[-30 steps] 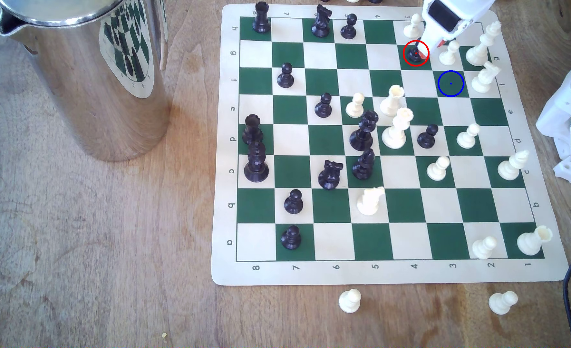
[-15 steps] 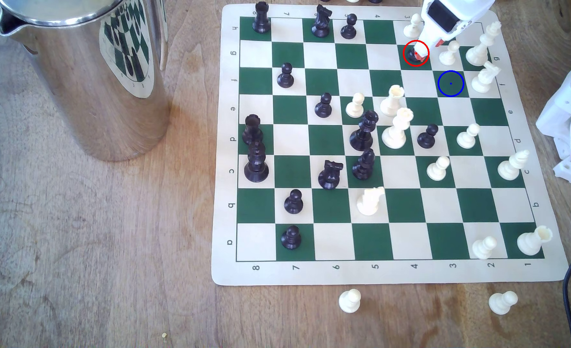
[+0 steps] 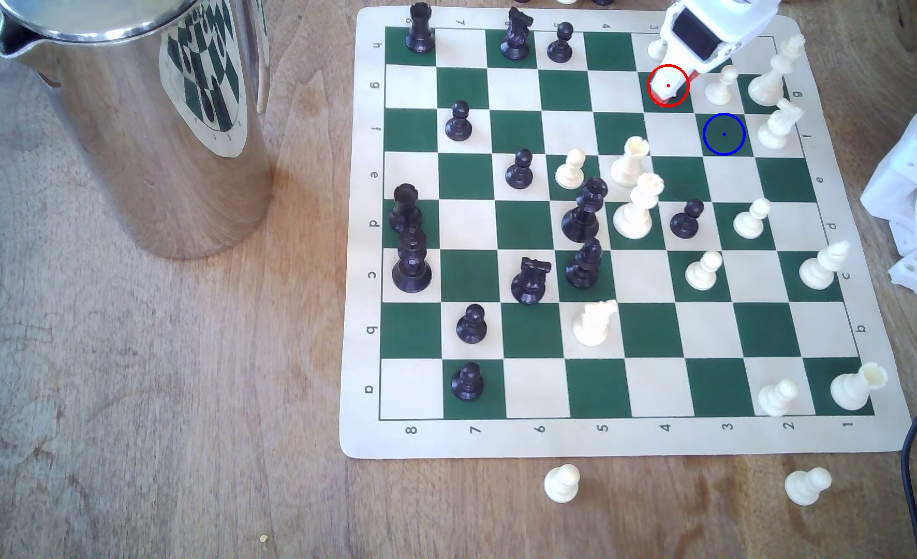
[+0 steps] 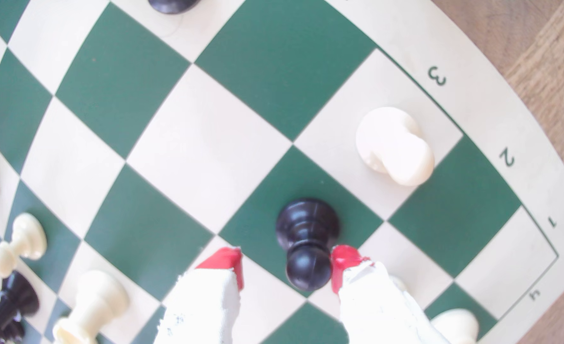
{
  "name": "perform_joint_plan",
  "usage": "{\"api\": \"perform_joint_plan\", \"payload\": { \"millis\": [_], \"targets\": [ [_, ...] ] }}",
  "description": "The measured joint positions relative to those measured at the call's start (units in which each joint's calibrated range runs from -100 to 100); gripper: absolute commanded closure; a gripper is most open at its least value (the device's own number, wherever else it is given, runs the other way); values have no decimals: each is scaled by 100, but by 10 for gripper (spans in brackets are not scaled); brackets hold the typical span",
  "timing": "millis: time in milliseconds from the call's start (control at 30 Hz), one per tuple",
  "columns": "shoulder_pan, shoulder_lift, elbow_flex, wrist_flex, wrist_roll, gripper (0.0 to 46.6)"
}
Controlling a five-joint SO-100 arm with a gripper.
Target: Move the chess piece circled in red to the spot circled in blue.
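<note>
Black ball-headed pawn [image 4: 307, 241], flared base.

Home tabletop, wooden table [image 3: 150, 403], steel jug [image 3: 139, 118], chessboard [image 3: 623, 441]

At the upper right of the frame, the white gripper [image 3: 667, 92] covers the red-ringed green square; the blue-ringed square [image 3: 724, 134] lies bare just below-right.
</note>
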Motion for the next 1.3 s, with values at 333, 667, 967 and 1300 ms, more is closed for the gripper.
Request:
{"api": "perform_joint_plan", "payload": {
  "millis": [333, 667, 967, 1300],
  "targets": [
    [0, 0, 0, -135, 0, 464],
    [-44, 0, 45, -135, 0, 464],
    [-44, 0, 45, -135, 0, 464],
    [-52, -813, 0, 693, 0, 464]
  ]
}}
